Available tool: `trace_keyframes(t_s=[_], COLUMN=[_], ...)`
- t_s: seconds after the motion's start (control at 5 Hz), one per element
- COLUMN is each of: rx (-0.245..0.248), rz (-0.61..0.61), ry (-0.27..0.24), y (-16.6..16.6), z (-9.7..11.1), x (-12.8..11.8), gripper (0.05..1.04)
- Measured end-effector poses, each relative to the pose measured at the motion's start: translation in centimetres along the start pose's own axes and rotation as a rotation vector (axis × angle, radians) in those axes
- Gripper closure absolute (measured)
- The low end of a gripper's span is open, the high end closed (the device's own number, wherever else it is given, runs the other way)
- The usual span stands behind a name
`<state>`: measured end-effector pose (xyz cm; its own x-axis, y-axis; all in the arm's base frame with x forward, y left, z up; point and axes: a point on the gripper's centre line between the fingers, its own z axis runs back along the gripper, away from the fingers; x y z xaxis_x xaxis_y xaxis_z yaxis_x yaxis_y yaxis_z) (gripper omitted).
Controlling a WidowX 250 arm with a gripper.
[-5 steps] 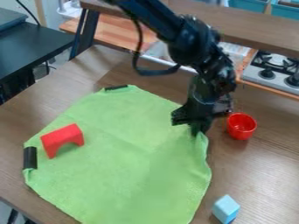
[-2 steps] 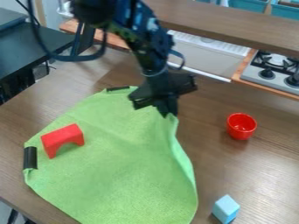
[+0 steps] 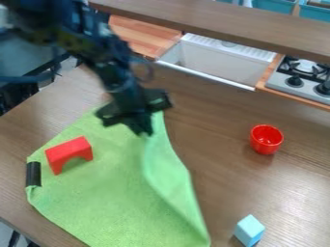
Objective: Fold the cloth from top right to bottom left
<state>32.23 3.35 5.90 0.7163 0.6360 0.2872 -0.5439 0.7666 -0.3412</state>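
Brown table (image 3: pixel 222 178), cloth (image 3: pixel 97 198), red cup (image 3: pixel 266 140), block (image 3: pixel 249 230)

One cloth (image 3: pixel 97 202), two blocks (image 3: pixel 69 151), one cup (image 3: pixel 266 140)

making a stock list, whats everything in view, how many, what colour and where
cloth: one, green, on the table
arch block: one, red, on the cloth's left part
strip: one, black, cloth's left edge
cup: one, red, right side
block: one, light blue, bottom right
table: one, brown, beneath these
sink: one, whitish, top centre
stove: one, grey, upper right
arm: one, black, upper left
gripper: one, black, at the cloth's raised part
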Motion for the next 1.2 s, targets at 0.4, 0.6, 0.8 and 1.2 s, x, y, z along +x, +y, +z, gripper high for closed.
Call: trace_keyframes(t_s=[0.4,0.6,0.8,1.2], rx=[-0.037,-0.022,-0.008,0.082], rz=[0.035,0.07,0.097,0.162], ry=[0.004,-0.002,0.015,-0.008], y=[4.5,6.5,8.1,10.8], z=[2.9,3.7,3.9,5.2], x=[1.4,1.6,1.3,1.4], gripper=[1.027,1.027,1.027,1.027])
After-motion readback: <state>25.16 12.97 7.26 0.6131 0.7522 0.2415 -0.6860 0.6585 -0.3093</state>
